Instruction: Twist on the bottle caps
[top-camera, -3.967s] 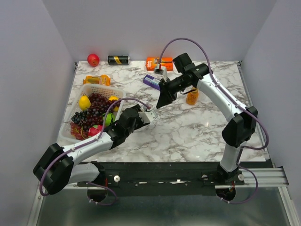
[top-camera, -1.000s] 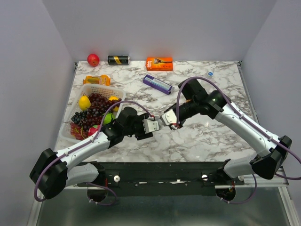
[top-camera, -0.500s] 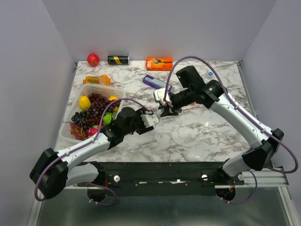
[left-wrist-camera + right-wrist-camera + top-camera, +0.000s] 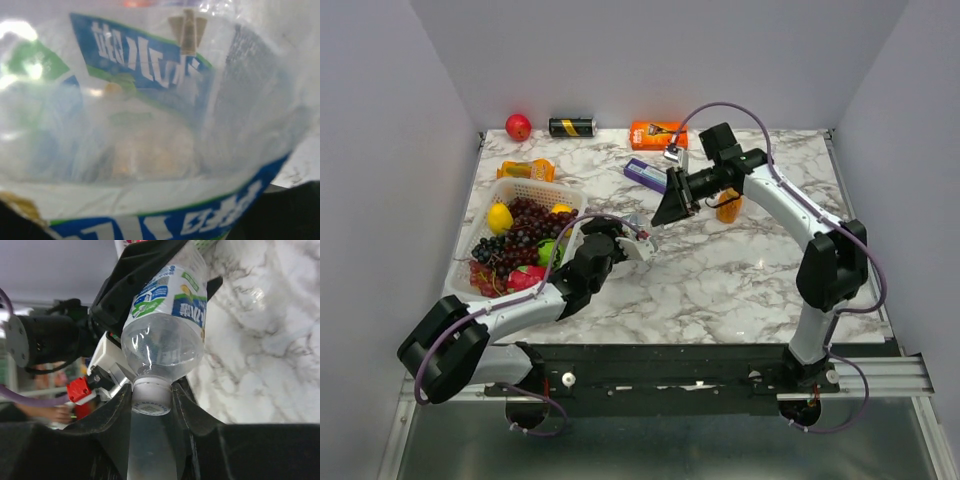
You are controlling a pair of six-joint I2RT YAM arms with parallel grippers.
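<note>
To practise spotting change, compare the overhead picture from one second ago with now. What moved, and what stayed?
The right arm's jaws turned almost on the spot; they now pinch the white cap on the clear bottle. The left arm's jaws, holding that bottle, shifted farther back. The fruit basket and can stayed put.

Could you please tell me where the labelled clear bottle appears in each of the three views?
Top external: labelled bottle at centre, in the left fingers, right of the basket.
Left wrist: the bottle fills the frame.
Right wrist: upper centre, its cap between the right fingers.
Shared landmark: its blue label, in both wrist views.
</note>
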